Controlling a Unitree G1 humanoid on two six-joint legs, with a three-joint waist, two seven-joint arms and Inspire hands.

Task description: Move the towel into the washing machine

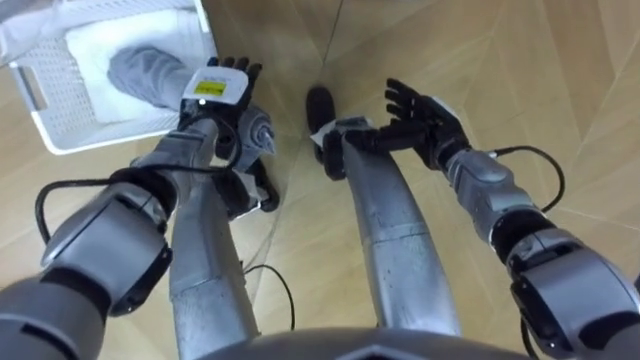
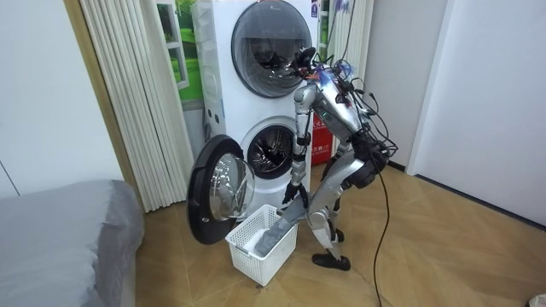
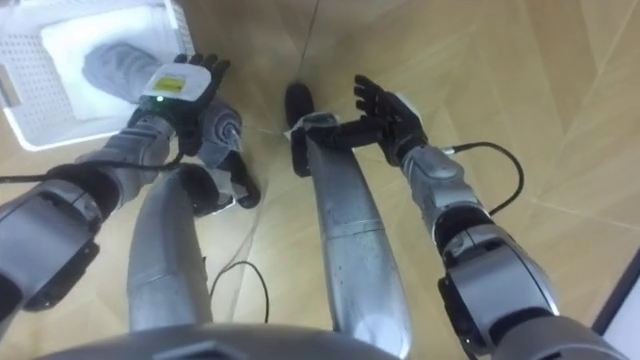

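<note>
A grey towel point(image 1: 140, 68) point(image 2: 278, 230) rises out of the white laundry basket point(image 1: 60, 120) point(image 2: 256, 256) on the wooden floor. My left hand point(image 1: 222, 92) point(image 3: 185, 85) is open at the towel's upper end, just to the right of the basket, and its back faces me. Over the floor on my right, my right hand point(image 1: 420, 115) point(image 3: 388, 108) hangs open with spread fingers and holds nothing. In the room view I stand bent forward beside the basket, in front of the lower washing machine point(image 2: 271, 152). Its round door point(image 2: 220, 189) is swung open to the room view's left.
A second machine point(image 2: 264, 38) with a shut door is stacked above the lower one. Beige slatted panels point(image 2: 128, 94) stand at the room view's left, with a grey bed point(image 2: 60, 239) in front of them. A white wall point(image 2: 495, 102) closes the room view's right.
</note>
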